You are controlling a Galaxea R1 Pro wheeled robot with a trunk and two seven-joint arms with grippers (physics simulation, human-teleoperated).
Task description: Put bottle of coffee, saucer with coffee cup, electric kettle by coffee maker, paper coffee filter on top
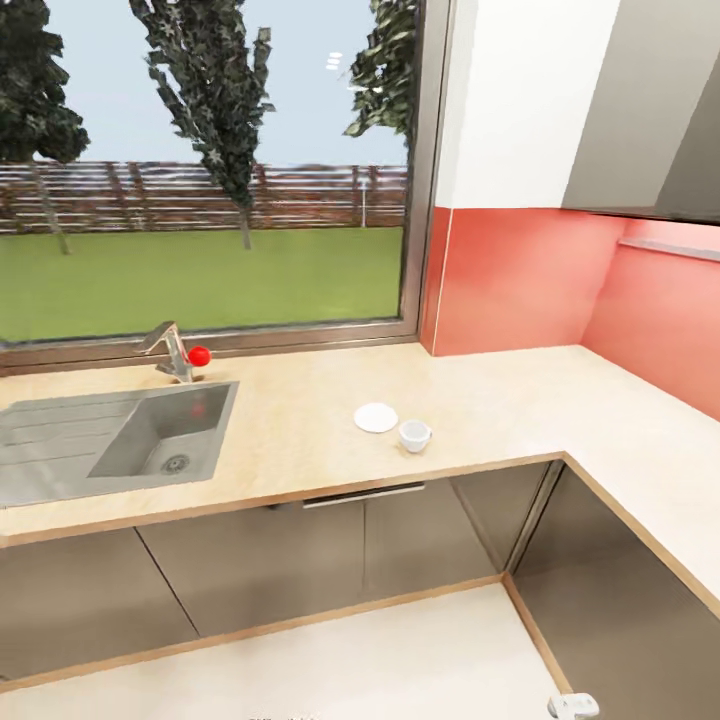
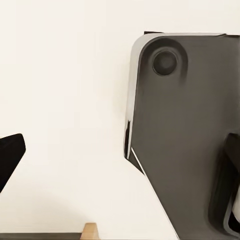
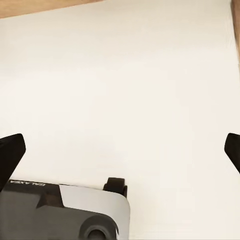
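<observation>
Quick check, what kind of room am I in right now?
A home kitchen, it seems: an L-shaped countertop over grey cabinets, a sink with tap under a garden window, and a saucer and cup.

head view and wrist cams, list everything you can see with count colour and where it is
kitchen countertop: one, light tan, L-shaped, running under the window and along the right wall
sink: one, grey steel with drainboard, set in the countertop at left
tap: one, silver with a red knob, behind the sink
saucer: one, white, on the countertop right of the sink
coffee cup: one, white, on the countertop beside the saucer, not on it
cabinets: several doors, glossy dark grey, under the countertop
window: one, showing grass, trees and a fence
backsplash: coral red, in the right corner
floor: pale cream
right gripper: black fingertips spread wide over the pale floor
robot base: dark grey, in the left wrist view
</observation>
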